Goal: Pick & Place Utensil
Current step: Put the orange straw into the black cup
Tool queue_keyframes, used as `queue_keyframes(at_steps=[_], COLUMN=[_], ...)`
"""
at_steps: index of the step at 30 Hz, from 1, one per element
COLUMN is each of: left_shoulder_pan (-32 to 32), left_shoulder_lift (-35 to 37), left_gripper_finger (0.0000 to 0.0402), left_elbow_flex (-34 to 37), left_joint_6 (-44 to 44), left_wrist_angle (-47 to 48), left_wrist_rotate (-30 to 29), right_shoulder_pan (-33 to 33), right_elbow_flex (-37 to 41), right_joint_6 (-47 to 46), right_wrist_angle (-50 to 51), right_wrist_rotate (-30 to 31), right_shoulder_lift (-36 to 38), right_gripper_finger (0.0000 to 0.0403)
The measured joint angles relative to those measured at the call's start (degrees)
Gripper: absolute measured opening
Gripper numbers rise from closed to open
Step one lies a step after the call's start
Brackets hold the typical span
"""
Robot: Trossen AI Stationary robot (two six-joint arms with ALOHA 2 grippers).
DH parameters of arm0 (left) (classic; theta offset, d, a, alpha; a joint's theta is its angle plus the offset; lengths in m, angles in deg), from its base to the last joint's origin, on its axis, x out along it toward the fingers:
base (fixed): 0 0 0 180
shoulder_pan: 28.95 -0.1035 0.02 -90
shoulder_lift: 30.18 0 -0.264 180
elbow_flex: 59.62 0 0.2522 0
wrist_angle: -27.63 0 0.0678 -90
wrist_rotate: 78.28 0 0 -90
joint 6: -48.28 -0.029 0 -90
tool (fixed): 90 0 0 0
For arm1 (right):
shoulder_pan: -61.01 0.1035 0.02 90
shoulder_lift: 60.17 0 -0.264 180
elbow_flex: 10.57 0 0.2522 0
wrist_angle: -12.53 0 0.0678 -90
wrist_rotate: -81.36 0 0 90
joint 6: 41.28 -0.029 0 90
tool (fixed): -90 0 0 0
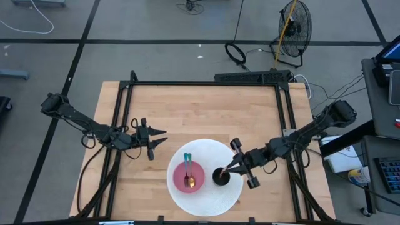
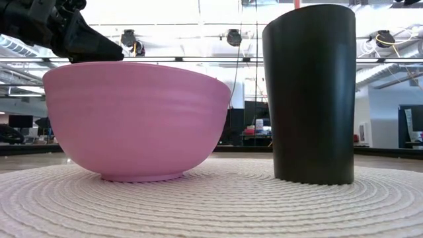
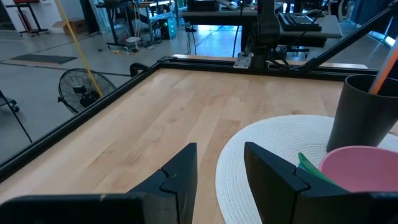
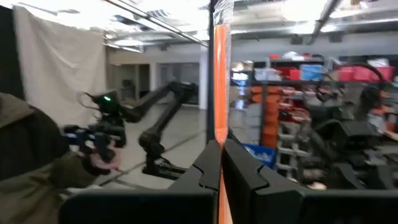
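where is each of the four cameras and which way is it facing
High view: overhead, straight down on the table; both arms show.
Low view: mat level, facing the pink bowl and black cup; one arm at top.
Left wrist view: past the left gripper, its fingers apart, over the white mat.
Right wrist view: faces the room; right gripper shut on the orange utensil.
High and low views share bowl and cup.

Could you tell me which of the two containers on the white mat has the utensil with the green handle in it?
The pink bowl holds the green-handled utensil. The black cup beside it has an orange utensil, held by the right gripper.
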Motion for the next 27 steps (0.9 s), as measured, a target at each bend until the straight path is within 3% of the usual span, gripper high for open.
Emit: queue_keyframes(at_steps=[6, 11, 27], left_shoulder_pan=[0.0, 0.0, 0.0], left_shoulder_lift=[0.0, 0.0, 0.0], left_gripper_finger=[0.0136, 0.0136, 0.0136], left_elbow_flex=[0.0, 0.0, 0.0], left_joint_6=[-0.1, -0.1, -0.1], left_wrist_angle=[0.1, 0.1, 0.1], left_wrist_rotate=[0.0, 0.0, -0.4], right_shoulder_pan=[0.4, 0.4, 6.6], right_elbow_flex=[3.6, 8.1, 9.7], right_joint_6=[-0.8, -3.1, -1.6], right_wrist_angle=[-1.2, -8.2, -11.0], right_wrist_rotate=[9.5, 10.6, 21.0], right_shoulder_lift=[-0.1, -0.1, -3.3], right_gripper_finger=[0.0000, 0.0000, 0.0000])
